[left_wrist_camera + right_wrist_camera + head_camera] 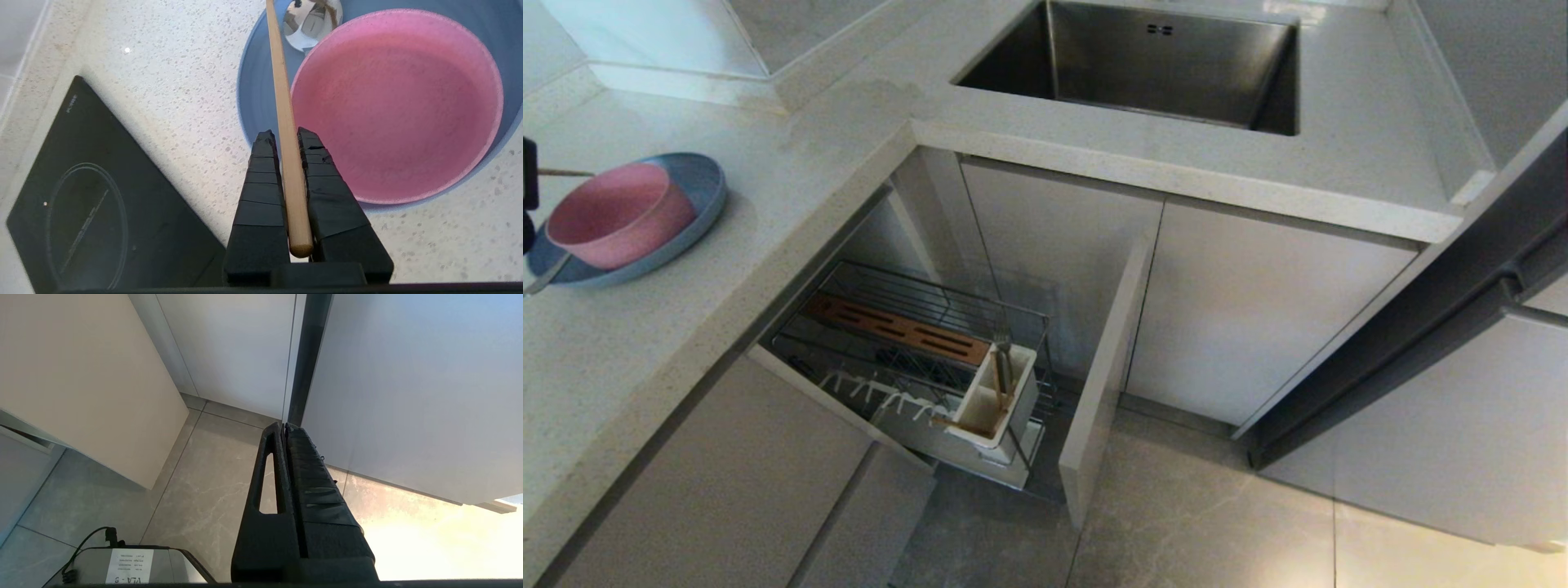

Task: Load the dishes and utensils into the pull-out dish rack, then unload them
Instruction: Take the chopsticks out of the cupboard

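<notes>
Matt pink plastic bowl (396, 106), smooth wooden chopstick (286, 122), glossy metal spoon (311, 21).

We see a round pink bowl (619, 214) sitting inside a wider, shallow blue plate (704, 184) on the speckled counter. A silver spoon (312, 22) lies on the plate just beside the bowl. One light wooden chopstick (288, 134) is held above the plate's edge. Below, the chrome wire dish rack (915, 306) stands pulled out; a fork (1003, 359) and another chopstick (995, 377) stand upright in its white utensil box (1013, 408).
</notes>
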Available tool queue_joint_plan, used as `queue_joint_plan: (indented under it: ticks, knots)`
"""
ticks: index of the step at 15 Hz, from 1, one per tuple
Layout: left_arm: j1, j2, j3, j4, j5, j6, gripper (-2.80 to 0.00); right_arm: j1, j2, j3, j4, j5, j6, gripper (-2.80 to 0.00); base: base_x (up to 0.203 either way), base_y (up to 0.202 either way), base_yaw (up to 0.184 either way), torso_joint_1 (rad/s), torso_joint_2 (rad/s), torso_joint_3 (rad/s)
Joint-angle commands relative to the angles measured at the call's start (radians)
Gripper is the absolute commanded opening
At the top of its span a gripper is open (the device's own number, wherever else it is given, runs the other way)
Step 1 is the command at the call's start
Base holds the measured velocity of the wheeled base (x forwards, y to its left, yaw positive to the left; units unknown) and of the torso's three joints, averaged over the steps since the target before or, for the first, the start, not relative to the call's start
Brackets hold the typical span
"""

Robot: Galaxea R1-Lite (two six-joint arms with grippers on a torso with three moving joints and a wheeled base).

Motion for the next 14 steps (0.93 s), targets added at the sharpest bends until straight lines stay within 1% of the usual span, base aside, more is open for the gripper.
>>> queue_joint_plan:
  ticks: [1, 3, 4, 5, 7, 9, 11, 12, 14]
  knots:
    - [-0.003, 0.006, -0.002, 0.001, 0.002, -0.009, -2.80, 0.000, 0.001, 0.000, 0.000, 0.000, 0.000, -2.80, 0.000, 0.000, 0.000, 0.000, 0.00, 0.000]
    - [-0.003, -0.021, -0.003, -0.001, -0.018, -0.072, -2.80, 0.000, 0.001, 0.000, 0.000, 0.000, 0.000, -2.80, 0.000, 0.000, 0.000, 0.000, 0.00, 0.000]
    - [-0.003, -0.033, -0.002, -0.003, -0.061, -0.095, -2.80, 0.000, 0.001, 0.000, 0.000, 0.000, 0.000, -2.80, 0.000, 0.000, 0.000, 0.000, 0.00, 0.000]
    - [0.001, -0.046, 0.000, -0.007, -0.135, -0.133, -2.80, 0.000, 0.001, 0.000, 0.001, 0.000, 0.000, -2.80, 0.000, 0.000, 0.000, 0.000, 0.00, 0.000]
    - [0.044, -0.074, 0.003, -0.010, -0.300, -0.246, -2.80, 0.000, 0.001, 0.000, 0.001, 0.000, 0.000, -2.80, 0.000, 0.000, 0.000, 0.000, 0.00, 0.000]
    - [0.132, -0.086, 0.015, -0.008, -0.459, -0.328, -2.80, 0.000, 0.001, 0.000, 0.001, 0.000, 0.000, -2.80, 0.000, 0.000, 0.000, 0.000, 0.00, 0.000]
    - [0.228, -0.088, 0.024, -0.009, -0.573, -0.405, -2.80, 0.000, 0.001, 0.000, 0.000, 0.000, 0.000, -2.80, 0.000, 0.000, 0.000, 0.000, 0.00, 0.000]
    - [0.263, -0.090, 0.031, -0.009, -0.603, -0.437, -2.80, 0.000, 0.001, 0.000, 0.000, 0.000, 0.000, -2.80, 0.000, 0.000, 0.000, 0.000, 0.00, 0.000]
    - [0.301, -0.094, 0.054, -0.014, -0.619, -0.466, -2.80, 0.000, 0.001, 0.000, 0.000, 0.000, 0.000, -2.80, 0.000, 0.000, 0.000, 0.000, 0.00, 0.000]
